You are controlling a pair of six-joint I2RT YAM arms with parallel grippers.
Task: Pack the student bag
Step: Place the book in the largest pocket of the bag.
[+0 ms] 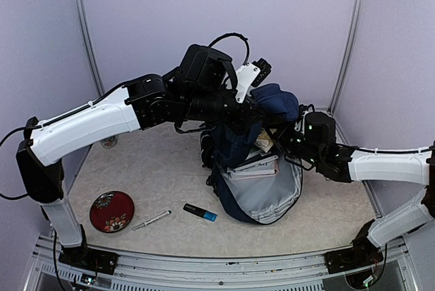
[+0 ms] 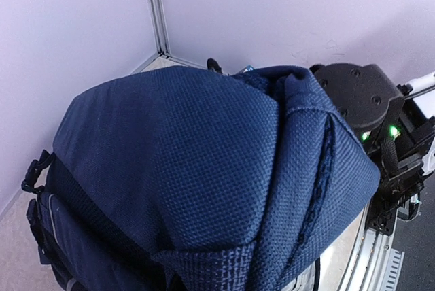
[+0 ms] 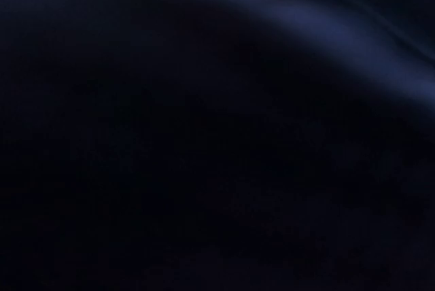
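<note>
Quick count: 1 student bag [image 1: 234, 143], 2 robot arms [image 1: 88, 124], 1 red flowery dish [image 1: 111, 211], 1 silver pen [image 1: 151, 220], 1 black-and-blue marker [image 1: 200, 212]. Books [image 1: 255, 166] stacked in bag, at least 2, exact number unclear tbh.

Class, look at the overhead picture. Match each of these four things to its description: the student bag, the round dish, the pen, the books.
Things:
1 student bag
2 round dish
3 pen
4 books

Descriptions:
A inside the open bag
B red with a flower pattern
C navy outside, grey lining
D slim and silver

Pairs: 1-C, 2-B, 3-D, 4-A
</note>
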